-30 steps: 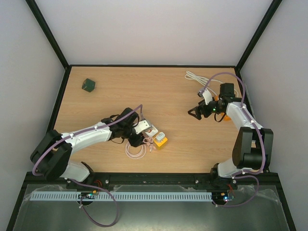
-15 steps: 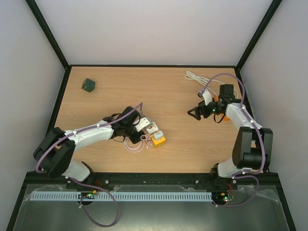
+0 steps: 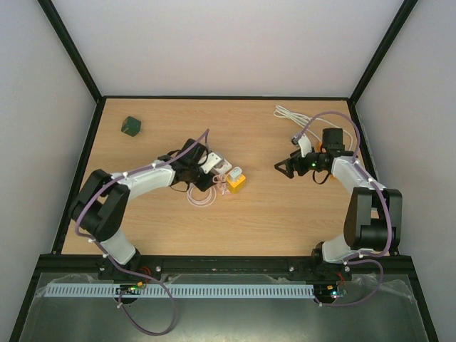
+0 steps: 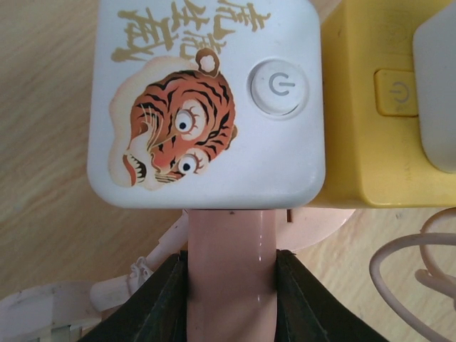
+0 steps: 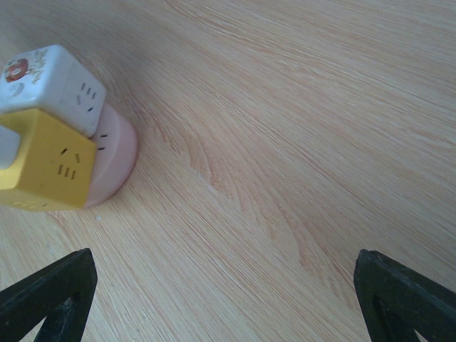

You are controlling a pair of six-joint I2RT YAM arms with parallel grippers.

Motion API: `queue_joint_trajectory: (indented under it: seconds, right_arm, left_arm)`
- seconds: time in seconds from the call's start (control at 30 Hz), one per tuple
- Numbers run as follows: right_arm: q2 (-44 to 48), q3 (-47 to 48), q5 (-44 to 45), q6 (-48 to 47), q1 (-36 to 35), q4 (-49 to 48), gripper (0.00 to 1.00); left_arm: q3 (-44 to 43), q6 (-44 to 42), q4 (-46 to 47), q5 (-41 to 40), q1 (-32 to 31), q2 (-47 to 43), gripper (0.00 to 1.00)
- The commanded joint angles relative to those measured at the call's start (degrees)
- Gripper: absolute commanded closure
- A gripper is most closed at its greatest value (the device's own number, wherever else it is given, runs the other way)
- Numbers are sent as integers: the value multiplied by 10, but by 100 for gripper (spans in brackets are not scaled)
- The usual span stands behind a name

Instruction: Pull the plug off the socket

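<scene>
The socket is a white cube with a tiger sticker (image 4: pixel 206 100) joined to a yellow cube (image 4: pixel 363 128) on a round pink base (image 5: pixel 114 153). A white plug (image 4: pixel 438 85) sits in the yellow cube's top face, seen small from above (image 3: pixel 236 174). My left gripper (image 4: pixel 231 285) is shut on a pink bar (image 4: pixel 231 249) that comes out from under the white cube. My right gripper (image 3: pixel 281 168) hangs open to the right of the socket, facing it, well apart from it. Only its two fingertips (image 5: pixel 50 296) show in the right wrist view.
A coil of pink cable (image 3: pixel 201 199) lies just in front of the socket. A white cable (image 3: pixel 288 114) lies at the back right, and a dark green block (image 3: pixel 130 126) at the back left. Black frame rails border the table (image 3: pixel 164 235).
My left gripper has closed on the pink bar and carried the whole socket away from the near edge, toward the table's middle. The right arm has barely moved.
</scene>
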State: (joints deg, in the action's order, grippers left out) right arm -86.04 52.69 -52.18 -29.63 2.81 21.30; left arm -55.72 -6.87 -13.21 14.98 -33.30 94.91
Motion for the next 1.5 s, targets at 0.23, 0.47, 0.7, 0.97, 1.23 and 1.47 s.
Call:
queue_joint_trajectory:
  seconds: [0.23, 0.47, 0.7, 0.97, 1.23, 1.47]
  right_arm:
    - [27, -79, 17, 117, -121, -234, 3]
    - [15, -125, 79, 158, -199, -400, 3]
    - [-5, -159, 105, 181, -244, -500, 3]
    - [-42, -191, 140, 186, -283, -579, 2]
    - [-104, -183, 192, 204, -317, -654, 11]
    - [-132, -186, 222, 208, -319, -696, 21]
  left_arm:
    - [-95, 27, 22, 27, 42, 84, 69]
    - [-109, 20, 0, 58, 64, 90, 51]
    - [-113, 1, -33, 71, 87, 51, 19]
    - [-114, -26, -74, 63, 143, -17, 13]
    - [-146, -20, -88, 71, 96, -66, 14]
    - [-146, 0, -66, 58, 41, -70, 16]
